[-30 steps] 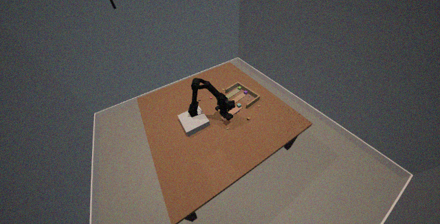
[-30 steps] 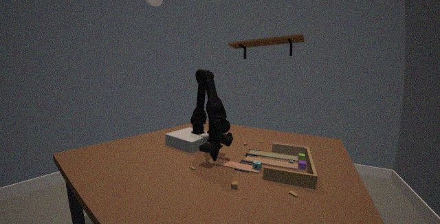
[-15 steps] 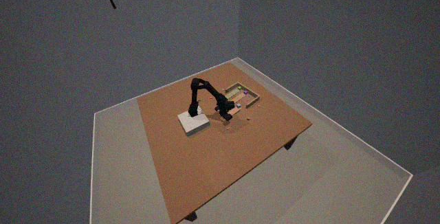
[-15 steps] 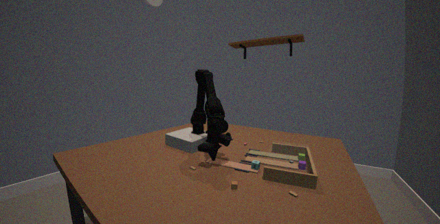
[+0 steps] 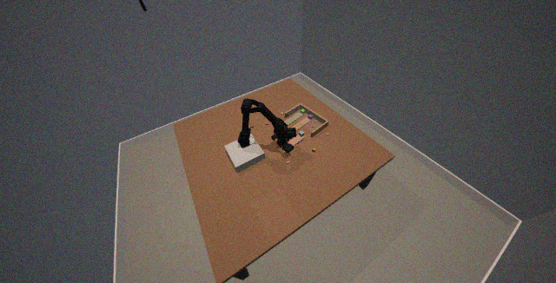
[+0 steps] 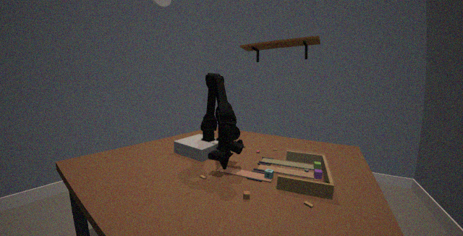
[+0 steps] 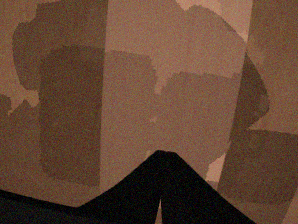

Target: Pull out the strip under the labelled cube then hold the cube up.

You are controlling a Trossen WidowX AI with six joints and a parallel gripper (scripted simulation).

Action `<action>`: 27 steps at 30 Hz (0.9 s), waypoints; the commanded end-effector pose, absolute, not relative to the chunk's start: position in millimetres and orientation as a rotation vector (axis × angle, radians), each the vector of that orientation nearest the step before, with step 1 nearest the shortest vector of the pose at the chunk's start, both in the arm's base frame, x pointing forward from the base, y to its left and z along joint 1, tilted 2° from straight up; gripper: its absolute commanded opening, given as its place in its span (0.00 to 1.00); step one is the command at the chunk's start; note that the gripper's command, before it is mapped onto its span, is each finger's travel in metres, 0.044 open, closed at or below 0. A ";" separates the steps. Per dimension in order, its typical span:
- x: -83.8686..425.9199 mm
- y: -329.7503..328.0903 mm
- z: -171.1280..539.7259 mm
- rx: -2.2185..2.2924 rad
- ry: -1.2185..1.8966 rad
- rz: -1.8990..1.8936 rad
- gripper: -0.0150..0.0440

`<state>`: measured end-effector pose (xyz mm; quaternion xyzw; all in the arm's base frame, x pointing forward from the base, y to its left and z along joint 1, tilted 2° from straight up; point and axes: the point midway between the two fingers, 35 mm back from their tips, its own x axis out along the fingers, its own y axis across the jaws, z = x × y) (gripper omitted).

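A teal cube (image 5: 301,133) (image 6: 268,173) with a small dark mark rests on the far end of a pink strip (image 5: 296,141) (image 6: 246,174) (image 7: 135,30). Cube and strip lie outside the walled tray (image 5: 319,128) (image 6: 307,186), in front of its open side. My gripper (image 6: 224,167) (image 7: 164,160) is shut, tips together, pointing down over the end of the pink strip nearer the arm's base. Nothing shows between the fingers. Whether the tips touch the strip cannot be told. The cube is out of the wrist view.
A green cube (image 5: 302,110) (image 6: 317,165) stands at the tray end of an olive strip (image 6: 287,162). A purple cube (image 5: 310,116) (image 6: 317,174) stands at the end of an orange strip (image 6: 286,171). A small wooden block (image 5: 314,149) (image 6: 246,195) and small scraps lie around.
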<state>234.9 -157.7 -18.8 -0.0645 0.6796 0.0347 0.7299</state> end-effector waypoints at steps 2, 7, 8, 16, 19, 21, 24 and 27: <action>225.9 -155.2 -25.5 -0.131 1.528 0.087 0.25; 235.1 -157.6 14.2 -0.134 1.520 0.084 0.25; 234.6 -157.2 21.4 -0.132 1.525 0.086 0.25; 255.4 -154.2 26.4 -0.043 1.527 0.002 0.43; 264.2 -152.3 28.1 -0.034 1.526 -0.006 0.57; 273.7 -150.4 29.5 -0.034 1.525 -0.006 0.65; 285.3 -147.7 31.9 -0.034 1.524 -0.006 0.79; 298.0 -145.6 34.4 -0.034 1.524 -0.006 0.92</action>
